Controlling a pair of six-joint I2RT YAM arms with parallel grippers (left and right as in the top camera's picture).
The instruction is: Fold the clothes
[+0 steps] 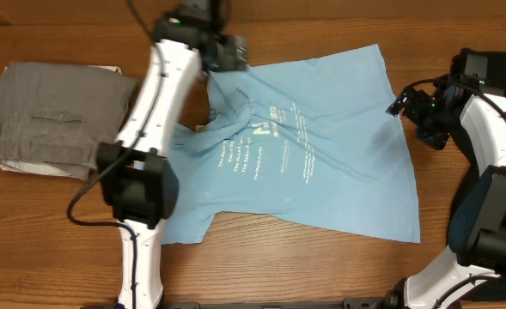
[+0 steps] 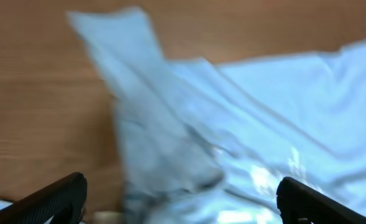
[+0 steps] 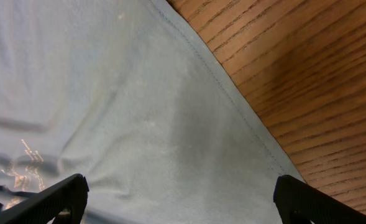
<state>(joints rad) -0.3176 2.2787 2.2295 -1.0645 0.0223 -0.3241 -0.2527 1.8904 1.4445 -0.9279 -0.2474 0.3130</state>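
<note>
The clothes are one light blue T-shirt (image 1: 330, 163), lying spread and wrinkled on the wooden table with small white lettering facing up. My left gripper (image 1: 232, 57) is at the shirt's far left corner. In the blurred left wrist view it (image 2: 179, 200) is open, with a bunched fold of the shirt (image 2: 170, 143) below and between its fingers (image 2: 55, 199). My right gripper (image 1: 399, 105) hovers at the shirt's right edge, open. The right wrist view shows its fingers (image 3: 310, 200) wide apart over flat cloth (image 3: 139, 124), close to the hem.
A folded grey garment (image 1: 51, 116) lies on the table's left side, beside the left arm. Bare wood (image 3: 307, 74) shows to the right of the shirt's hem and along the front edge (image 1: 304, 257).
</note>
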